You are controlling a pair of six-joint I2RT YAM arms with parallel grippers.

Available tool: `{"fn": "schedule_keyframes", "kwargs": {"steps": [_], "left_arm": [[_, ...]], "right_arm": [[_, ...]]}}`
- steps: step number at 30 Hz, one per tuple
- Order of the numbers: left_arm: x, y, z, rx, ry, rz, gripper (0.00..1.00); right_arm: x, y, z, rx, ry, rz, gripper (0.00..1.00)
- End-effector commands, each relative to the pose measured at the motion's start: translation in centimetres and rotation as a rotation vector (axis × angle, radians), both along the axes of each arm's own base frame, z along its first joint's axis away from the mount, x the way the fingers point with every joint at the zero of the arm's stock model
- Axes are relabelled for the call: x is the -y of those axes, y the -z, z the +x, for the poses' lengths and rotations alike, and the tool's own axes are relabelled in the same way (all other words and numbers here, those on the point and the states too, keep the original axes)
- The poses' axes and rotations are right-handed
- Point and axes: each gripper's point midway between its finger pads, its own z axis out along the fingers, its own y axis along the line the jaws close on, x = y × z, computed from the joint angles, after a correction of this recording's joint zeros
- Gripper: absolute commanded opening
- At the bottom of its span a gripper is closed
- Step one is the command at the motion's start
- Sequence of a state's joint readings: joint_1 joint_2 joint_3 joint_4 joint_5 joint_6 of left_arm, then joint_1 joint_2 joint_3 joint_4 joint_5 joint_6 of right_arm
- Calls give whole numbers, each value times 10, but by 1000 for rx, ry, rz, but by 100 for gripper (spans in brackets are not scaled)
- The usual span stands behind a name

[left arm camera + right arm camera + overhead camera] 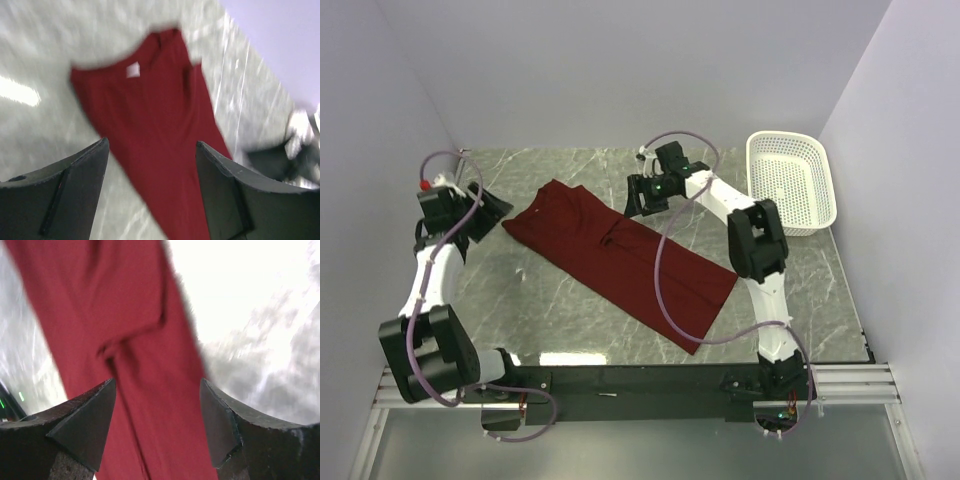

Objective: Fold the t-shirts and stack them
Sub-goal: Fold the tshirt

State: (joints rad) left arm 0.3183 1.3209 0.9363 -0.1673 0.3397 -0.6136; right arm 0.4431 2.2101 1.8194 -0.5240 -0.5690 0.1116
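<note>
On the desk (570, 320), from ten to four o'clock, we see the maroon t-shirt (620, 262); left tool (152, 145) and right tool (157, 382) stand apart, empty.

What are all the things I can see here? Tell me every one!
t-shirt: one, dark red, lying in a long slanted strip across the middle of the table
basket: one, white, far right corner of the table, nothing in it
table: one, grey marble pattern, under everything
left arm: one, white and black, left side of the table
right arm: one, white and black, right side of the table
left hand: one, black, open, by the t-shirt's left end
right hand: one, black, open, at the t-shirt's far edge
</note>
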Motion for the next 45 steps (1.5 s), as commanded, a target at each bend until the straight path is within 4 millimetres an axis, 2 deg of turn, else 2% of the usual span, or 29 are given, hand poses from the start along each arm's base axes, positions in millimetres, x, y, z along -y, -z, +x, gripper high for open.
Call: {"fn": "schedule_keyframes", "kwargs": {"steps": [1,4,7,9,11,16,22,24,25,27,28,29,31,32,36,40,42,43,44,45], "left_arm": [[28,11,-26,-4,106,-59,75],[47,21,-43,-18,186,-104,74],[59,28,-55,-24,235,-129,74],[64,31,-63,-35,254,-142,74],[66,32,-68,-41,260,-145,74],[70,34,-78,-41,269,-149,74],[72,39,-87,-59,272,-138,74],[72,39,-89,-58,271,-139,74],[73,39,-89,-58,276,-143,74],[74,38,-90,-55,278,-147,73],[74,37,-90,-54,278,-147,73],[75,36,-90,-53,281,-150,73],[75,36,-90,-53,283,-153,73],[76,37,-91,-53,285,-155,73],[81,40,-92,-57,302,-190,73],[87,44,-92,-70,306,-236,72],[93,48,-93,-86,320,-255,72],[97,49,-94,-93,326,-267,72],[101,51,-95,-100,336,-275,72],[112,53,-97,-111,366,-280,71]], "right_arm": [[-17,-12,32,-59,183,40,75],[-17,5,42,-64,205,18,75],[-16,21,39,-78,199,0,73],[-20,32,30,-120,159,6,70],[-25,41,19,-164,116,4,64],[-38,56,2,-196,71,-29,63],[-28,61,13,-159,132,-76,61],[-25,60,16,-155,143,-80,54],[-23,61,18,-152,152,-82,43],[-18,62,23,-154,172,-81,30],[-16,61,25,-156,176,-76,16],[-13,59,28,-157,188,-70,10],[1,60,34,-171,225,-64,0],[5,52,40,-147,242,-51,0],[43,42,60,-115,365,-42,0],[100,40,75,-112,550,-66,0],[120,41,72,-112,618,-81,0],[140,52,67,-125,672,-116,0],[148,40,70,-96,709,-102,0],[156,39,69,-93,735,-104,0]]}}
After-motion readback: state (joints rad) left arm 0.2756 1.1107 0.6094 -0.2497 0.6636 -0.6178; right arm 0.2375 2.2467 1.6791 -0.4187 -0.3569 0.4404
